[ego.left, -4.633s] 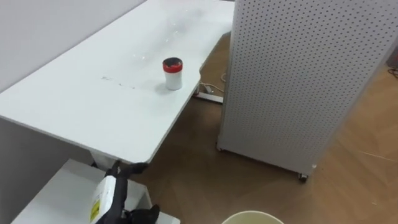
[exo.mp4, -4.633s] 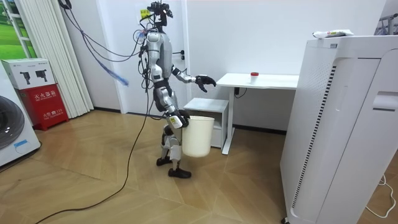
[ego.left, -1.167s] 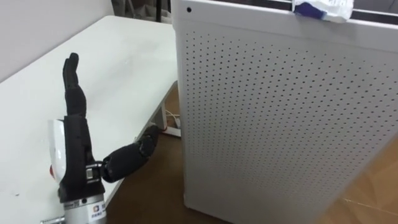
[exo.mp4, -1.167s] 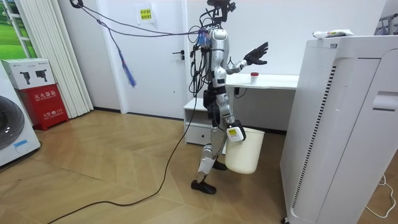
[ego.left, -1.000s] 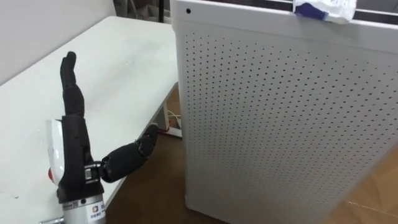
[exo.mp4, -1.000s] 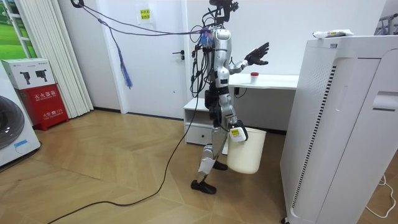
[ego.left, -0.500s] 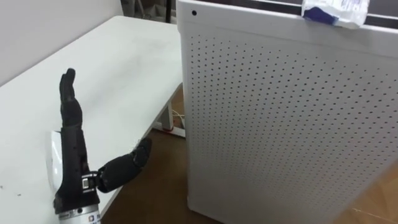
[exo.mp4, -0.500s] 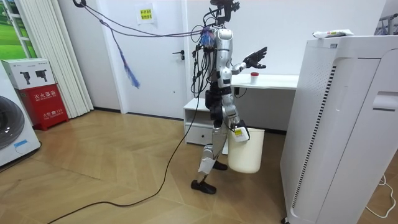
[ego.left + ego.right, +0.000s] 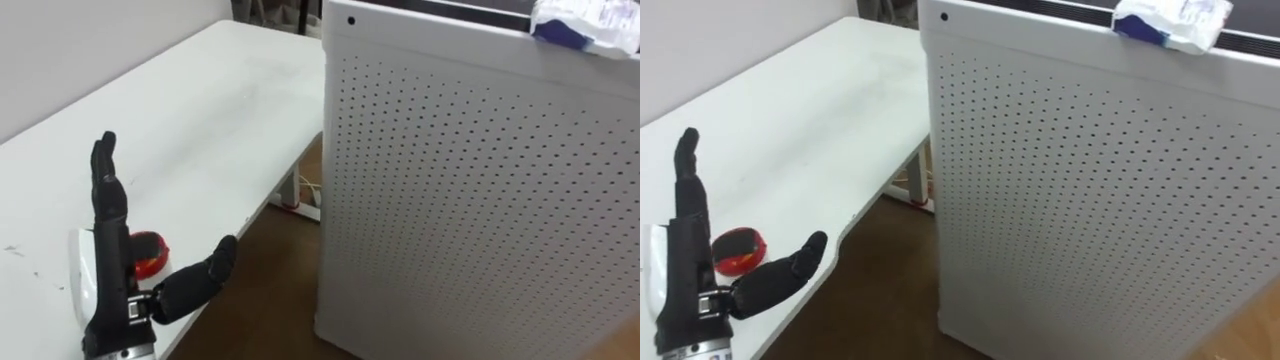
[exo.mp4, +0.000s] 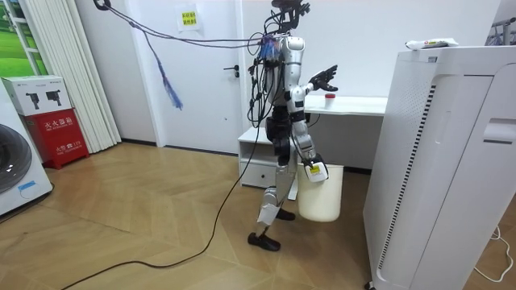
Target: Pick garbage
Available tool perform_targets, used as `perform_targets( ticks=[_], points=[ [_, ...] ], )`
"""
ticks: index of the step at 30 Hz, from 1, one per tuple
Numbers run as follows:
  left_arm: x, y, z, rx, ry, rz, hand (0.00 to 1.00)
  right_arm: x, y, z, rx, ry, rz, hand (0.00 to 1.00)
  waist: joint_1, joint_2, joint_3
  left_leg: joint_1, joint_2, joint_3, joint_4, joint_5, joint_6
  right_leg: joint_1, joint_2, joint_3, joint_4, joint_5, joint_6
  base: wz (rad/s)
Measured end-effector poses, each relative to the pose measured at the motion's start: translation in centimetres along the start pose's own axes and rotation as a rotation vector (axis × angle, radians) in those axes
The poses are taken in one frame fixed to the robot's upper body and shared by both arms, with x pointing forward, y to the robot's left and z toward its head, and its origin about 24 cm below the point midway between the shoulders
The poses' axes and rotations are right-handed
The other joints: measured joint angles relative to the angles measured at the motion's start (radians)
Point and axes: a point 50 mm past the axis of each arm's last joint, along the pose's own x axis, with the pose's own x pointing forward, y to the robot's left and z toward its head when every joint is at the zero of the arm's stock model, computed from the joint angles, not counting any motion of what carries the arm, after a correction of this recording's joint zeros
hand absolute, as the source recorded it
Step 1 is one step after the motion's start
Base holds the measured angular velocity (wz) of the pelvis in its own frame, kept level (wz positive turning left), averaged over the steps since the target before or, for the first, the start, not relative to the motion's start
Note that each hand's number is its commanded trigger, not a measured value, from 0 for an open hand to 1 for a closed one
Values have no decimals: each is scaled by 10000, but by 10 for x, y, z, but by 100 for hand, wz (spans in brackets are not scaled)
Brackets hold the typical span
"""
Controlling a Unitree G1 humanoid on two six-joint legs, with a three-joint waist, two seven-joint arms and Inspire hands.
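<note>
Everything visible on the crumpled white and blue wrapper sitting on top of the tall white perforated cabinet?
The crumpled white and blue wrapper looks like thin, creased packaging, mostly white with a dark blue patch at its left end. It lies flat as a low, elongated bundle on the top of the tall white perforated cabinet, right at the front edge and seemingly overhanging it a little. Only the cabinet top touches it; the robot's open left hand is raised well off to the left.

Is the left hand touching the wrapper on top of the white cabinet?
Apart. Right eye view: left hand sits lower left, wrapper far off upper right.
</note>
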Motion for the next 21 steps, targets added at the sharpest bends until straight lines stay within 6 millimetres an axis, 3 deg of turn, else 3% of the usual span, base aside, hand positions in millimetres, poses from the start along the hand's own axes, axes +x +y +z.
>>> perform_targets(
  ticks=[11, 16, 21],
  points=[
    [-3, 0, -8, 236, 367, 17, 0, 0, 0, -1, 7, 67, 12, 100, 301, 13, -2, -393, -50, -104, 250, 16, 18, -153, 35, -256, 22, 0, -1, 6],
    [-9, 4, -25, 752, 1066, -32, 0, -1, 0, -3, 34, 198, 50, 100, 281, -6, -20, -482, -63, -110, 216, 39, 17, -249, 4, -391, 39, 1, -1, 0],
    [-18, 6, -43, 999, 2076, -94, 0, -1, 0, -3, -69, 312, 227, 100, 208, -184, -35, -478, -33, 55, 227, 44, 26, -176, -6, -396, 35, 1, -1, 2]
  ],
)
